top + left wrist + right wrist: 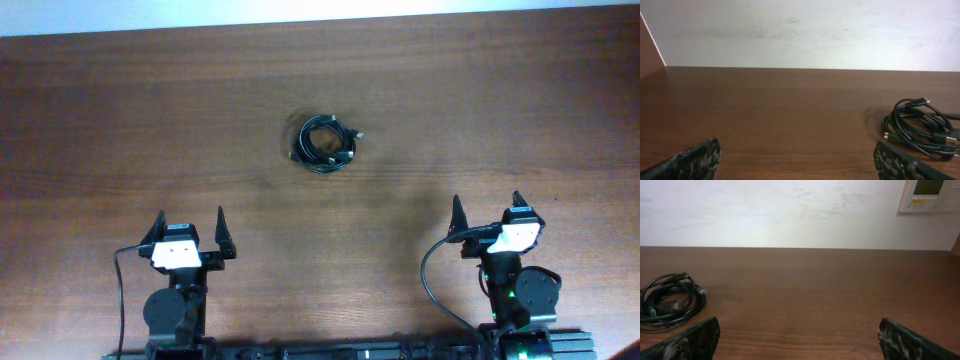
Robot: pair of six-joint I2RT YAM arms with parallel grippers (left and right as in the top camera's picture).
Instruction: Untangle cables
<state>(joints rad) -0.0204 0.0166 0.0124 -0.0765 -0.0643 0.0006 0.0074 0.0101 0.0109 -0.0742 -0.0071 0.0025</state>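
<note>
The cables [324, 144] lie as one small coiled black bundle with plug ends on the wooden table, in the middle toward the far side. The bundle shows at the right in the left wrist view [920, 129] and at the left in the right wrist view [671, 301]. My left gripper [190, 226] is open and empty near the front left, well short of the bundle. My right gripper [487, 208] is open and empty near the front right, also apart from it.
The brown wooden table [120, 120] ends at a white wall at the back. A wall control panel [930, 195] shows at the upper right in the right wrist view. Thick black wires run from each arm base at the front edge.
</note>
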